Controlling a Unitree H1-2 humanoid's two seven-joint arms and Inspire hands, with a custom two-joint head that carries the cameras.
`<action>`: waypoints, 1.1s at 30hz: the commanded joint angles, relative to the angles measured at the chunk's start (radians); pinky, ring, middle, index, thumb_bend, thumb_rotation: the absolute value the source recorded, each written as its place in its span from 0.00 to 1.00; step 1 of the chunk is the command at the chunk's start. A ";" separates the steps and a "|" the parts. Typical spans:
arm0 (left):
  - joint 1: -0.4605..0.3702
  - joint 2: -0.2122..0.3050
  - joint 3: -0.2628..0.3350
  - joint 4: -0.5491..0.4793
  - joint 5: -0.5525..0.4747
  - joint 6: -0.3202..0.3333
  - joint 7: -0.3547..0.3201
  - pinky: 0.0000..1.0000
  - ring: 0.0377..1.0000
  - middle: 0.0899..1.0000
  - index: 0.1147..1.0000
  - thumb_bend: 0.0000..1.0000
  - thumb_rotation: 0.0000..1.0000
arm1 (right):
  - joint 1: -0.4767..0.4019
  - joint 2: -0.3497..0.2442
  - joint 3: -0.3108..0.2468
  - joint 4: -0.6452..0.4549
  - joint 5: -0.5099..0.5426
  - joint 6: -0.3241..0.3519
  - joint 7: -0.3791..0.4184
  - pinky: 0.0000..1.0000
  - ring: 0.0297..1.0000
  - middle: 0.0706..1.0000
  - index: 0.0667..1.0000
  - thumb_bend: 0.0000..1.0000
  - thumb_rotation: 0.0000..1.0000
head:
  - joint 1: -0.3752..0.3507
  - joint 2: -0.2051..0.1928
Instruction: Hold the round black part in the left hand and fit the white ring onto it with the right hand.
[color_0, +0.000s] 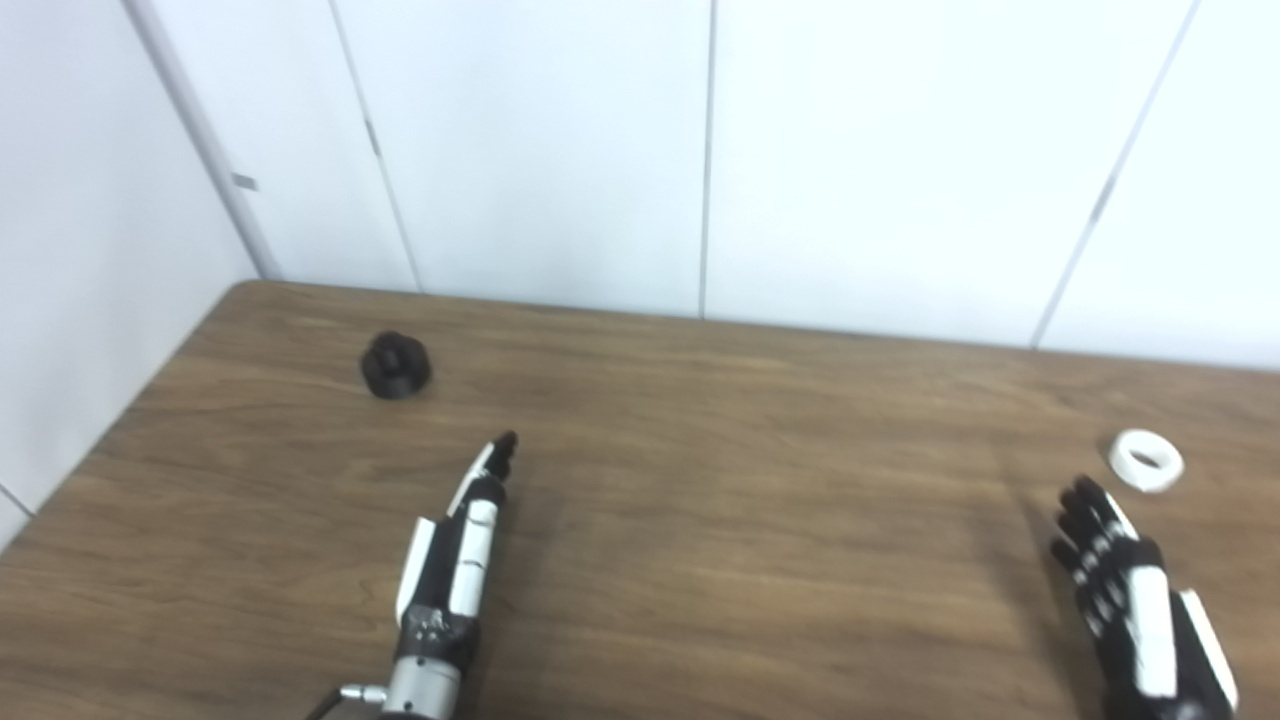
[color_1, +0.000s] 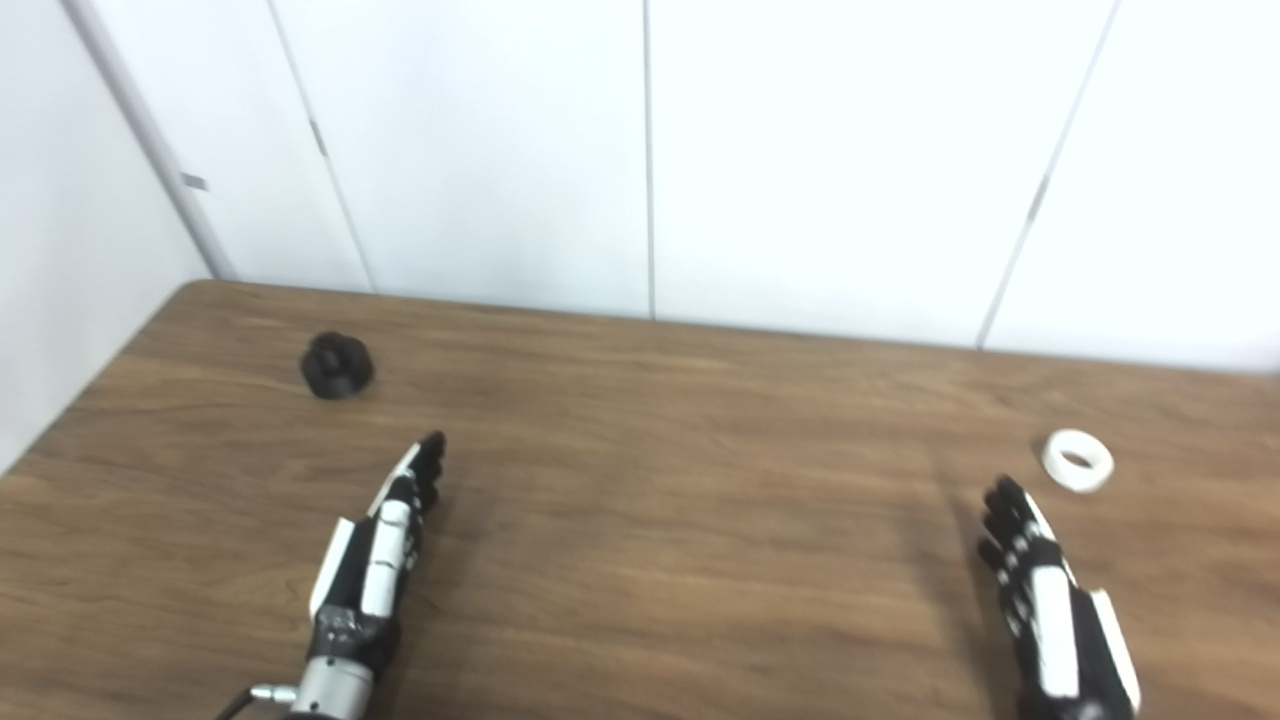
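We note left hand fingers extended, empty, short of round black part; right hand spread, empty, near white ring

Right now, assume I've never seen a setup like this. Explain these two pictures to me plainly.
Both pictures come from two cameras side by side on a humanoid robot's head, looking down at a wooden table against white wall panels. They show the same scene from slightly different spots. The two black-and-white objects rising from the bottom edge are the robot's left hand and right hand, both open and holding nothing. On the table lie a round black part, beyond the left hand, and a white ring, just past the right hand's fingertips.
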 joint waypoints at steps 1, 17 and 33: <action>0.002 -0.007 -0.014 0.050 0.014 -0.038 0.004 1.00 1.00 0.98 0.95 0.49 1.00 | 0.001 -0.013 0.001 0.023 0.006 -0.007 0.012 1.00 0.96 0.94 0.93 0.54 1.00 | 0.005 -0.006; -0.001 -0.011 -0.019 0.092 0.036 -0.049 0.014 1.00 1.00 0.98 0.95 0.60 0.95 | -0.008 -0.031 0.002 0.085 0.023 -0.048 0.035 1.00 0.99 0.95 0.94 0.54 1.00 | -0.010 -0.038; -0.024 0.015 0.022 -0.114 0.171 0.117 0.071 0.97 0.95 0.94 0.94 0.71 0.39 | -0.003 -0.021 0.007 0.088 -0.013 -0.054 0.015 1.00 0.97 0.94 0.92 0.58 1.00 | -0.030 -0.028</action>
